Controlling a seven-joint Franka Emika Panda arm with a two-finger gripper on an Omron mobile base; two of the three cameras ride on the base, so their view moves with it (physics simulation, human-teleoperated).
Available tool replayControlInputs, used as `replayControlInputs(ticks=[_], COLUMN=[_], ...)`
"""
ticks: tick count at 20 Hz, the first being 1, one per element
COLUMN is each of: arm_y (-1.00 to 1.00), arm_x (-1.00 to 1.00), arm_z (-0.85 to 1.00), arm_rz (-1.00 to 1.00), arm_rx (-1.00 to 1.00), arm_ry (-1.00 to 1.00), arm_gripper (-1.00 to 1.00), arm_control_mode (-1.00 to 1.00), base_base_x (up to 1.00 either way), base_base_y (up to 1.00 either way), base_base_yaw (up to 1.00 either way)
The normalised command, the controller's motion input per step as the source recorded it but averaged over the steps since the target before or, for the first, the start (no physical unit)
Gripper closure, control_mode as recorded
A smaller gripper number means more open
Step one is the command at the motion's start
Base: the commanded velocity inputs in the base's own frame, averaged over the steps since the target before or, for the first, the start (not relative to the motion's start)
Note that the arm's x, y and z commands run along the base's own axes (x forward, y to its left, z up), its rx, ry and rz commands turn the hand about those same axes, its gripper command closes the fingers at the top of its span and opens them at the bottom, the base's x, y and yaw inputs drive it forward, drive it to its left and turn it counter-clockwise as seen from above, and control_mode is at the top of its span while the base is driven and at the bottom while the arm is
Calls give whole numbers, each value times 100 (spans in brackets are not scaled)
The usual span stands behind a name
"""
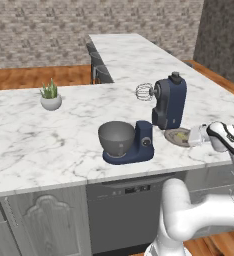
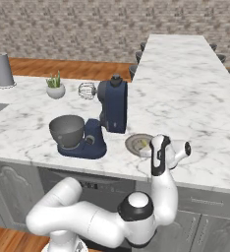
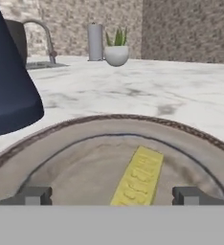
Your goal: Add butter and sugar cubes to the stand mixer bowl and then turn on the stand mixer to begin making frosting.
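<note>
Hand view: butter (image 3: 136, 177) (yellow stick) lies lengthwise between claw (image 3: 113, 195) fingertips.

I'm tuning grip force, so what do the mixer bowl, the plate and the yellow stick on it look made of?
The stand mixer bowl looks like dull grey metal: matte, with soft shading and no sharp glints. The plate seems glazed stoneware or ceramic, grey-brown with a darker speckled rim. The yellow stick looks like butter, pale, matte and soft-edged with faint embossed marks, though a rendered look leaves that open.
</note>
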Motion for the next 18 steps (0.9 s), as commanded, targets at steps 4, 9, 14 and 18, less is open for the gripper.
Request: replayControlInputs(ticks=[4,9,14,18], arm_y=[-5,-19,-23,0], arm_x=[31,18,0,-29], arm_z=[0,-17,-37,-58], arm_rz=[0,0,0,0], arm_rx=[0,0,-2,-15], arm_ry=[-5,0,0,0], arm_gripper=[-100,-100,-100,100], arm_control_mode=[-100,-100,-100,-100], base_base_x=[0,0,0,0], base_base_y=[0,0,0,0], base_base_yaw=[0,0,0,0])
